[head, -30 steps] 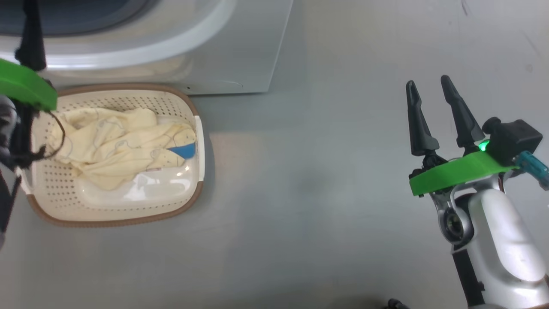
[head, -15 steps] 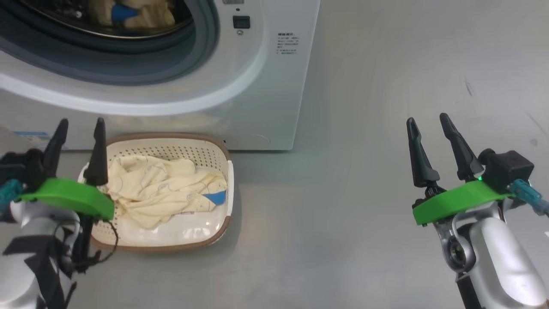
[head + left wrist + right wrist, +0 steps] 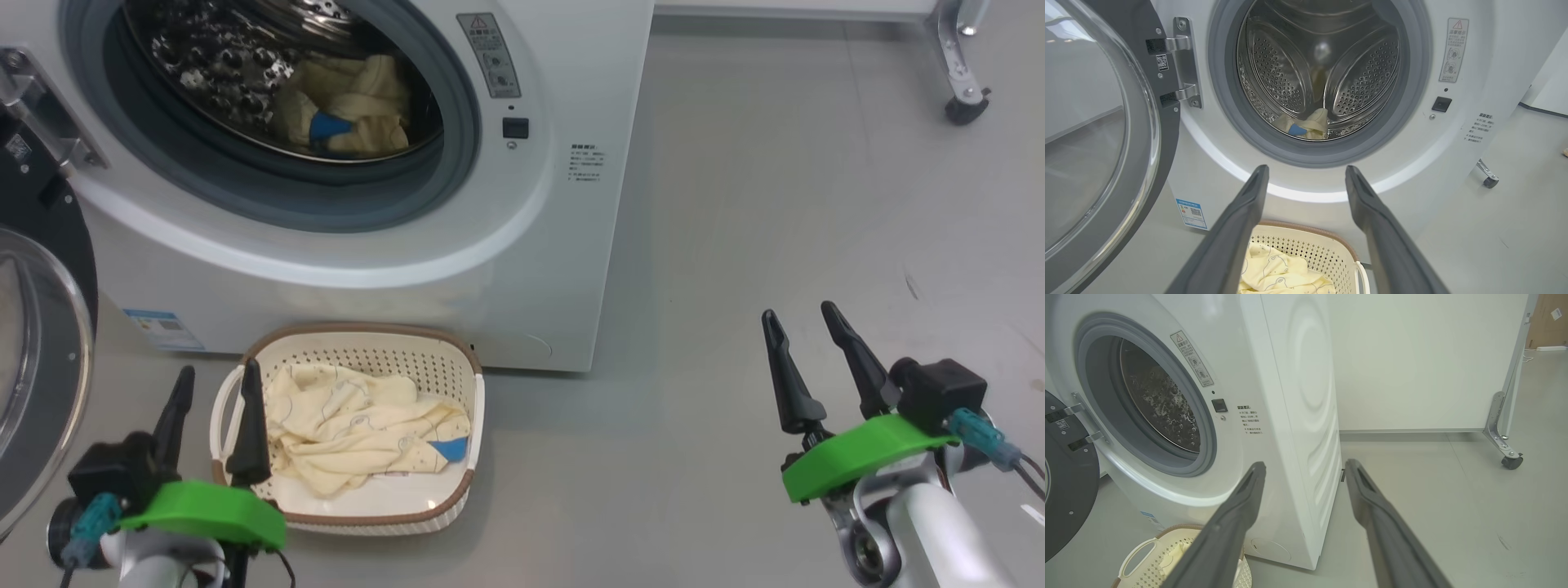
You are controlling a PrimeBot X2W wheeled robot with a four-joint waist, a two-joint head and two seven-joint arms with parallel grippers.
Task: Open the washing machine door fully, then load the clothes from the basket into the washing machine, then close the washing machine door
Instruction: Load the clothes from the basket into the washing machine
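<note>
The washing machine (image 3: 563, 98) stands with its door (image 3: 37, 343) swung wide to the left; in the left wrist view the door (image 3: 1098, 134) shows beside the steel drum (image 3: 1323, 69). One of the pale yellow clothes (image 3: 351, 114) lies in the drum, also seen as clothes (image 3: 1310, 124) from the left wrist. More clothes (image 3: 359, 433) lie in the cream basket (image 3: 457, 359) on the floor before the machine. My left gripper (image 3: 214, 384) hovers open and empty at the basket's left rim. My right gripper (image 3: 800, 322) is open and empty, far right over bare floor.
Grey floor (image 3: 775, 204) stretches to the right of the machine. A caster wheel (image 3: 965, 106) of a white partition stands at the far right; the right wrist view shows that partition (image 3: 1412, 359) behind the machine.
The head camera has tilted up, bringing the drum and open door into the picture. My left gripper has drawn back from the machine's opening to the basket's left rim. The right gripper has risen and shifted a little, still open.
</note>
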